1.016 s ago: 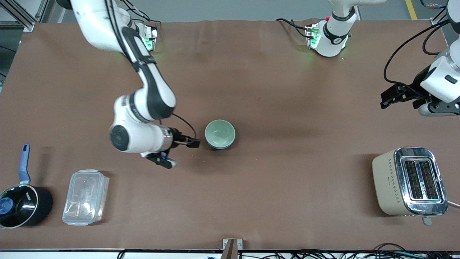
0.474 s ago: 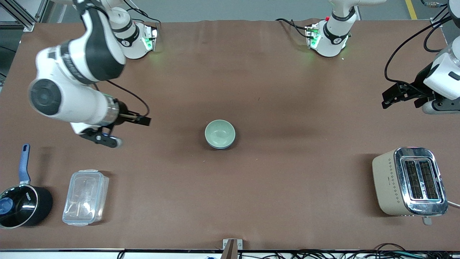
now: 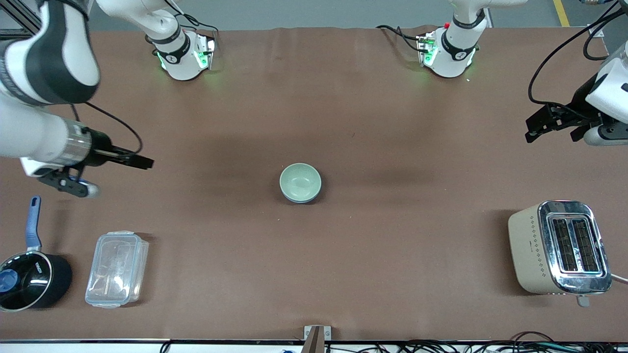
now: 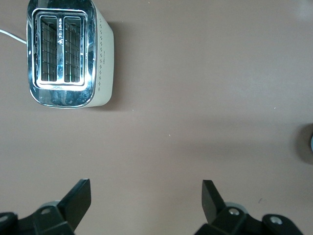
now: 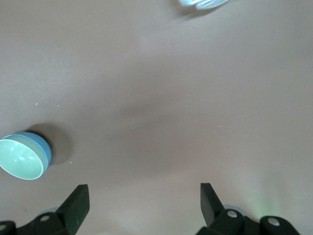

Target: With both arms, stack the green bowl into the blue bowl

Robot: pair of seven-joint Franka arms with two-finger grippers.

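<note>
Mint-green is seen nested inside sky-blue at mid-table in the front view: the green bowl (image 3: pixel 300 181) sits upright in the blue bowl (image 3: pixel 314 194), of which only a thin outer rim shows, so the stacking is judged done. Being round, the pair has no long axis; both mouths face up. The right gripper (image 3: pixel 142 162) hangs over bare table toward the right arm's end, above a saucepan (image 3: pixel 29 279) and a clear lidded container (image 3: pixel 117 268); the left gripper (image 3: pixel 535 128) hangs over the left arm's end, near the toaster (image 3: pixel 559 247). From the left wrist view, the left fingers (image 4: pixel 78 198) are spread wide and empty. From the right wrist view, the right fingers (image 5: pixel 78 198) are likewise wide, empty, well apart from the bowls. A careless sweep by an arm passing low over mid-table could knock the stack.
</note>
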